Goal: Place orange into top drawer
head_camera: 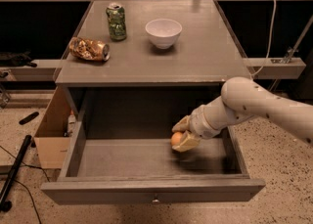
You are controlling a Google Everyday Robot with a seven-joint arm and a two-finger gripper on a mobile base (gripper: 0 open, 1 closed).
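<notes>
Camera view, lower frame: the top drawer is seen standing open, so its floor can be reached from above. Right of centre, the orange is clamped between the fingers of the gripper and held low inside the drawer, seemingly to allow a short drop. Higher up, on the table, a gold can, white bowl and green can are left aside.

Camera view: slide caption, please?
End effector holds the orange low inside the open top drawer, toward its right side.
</notes>
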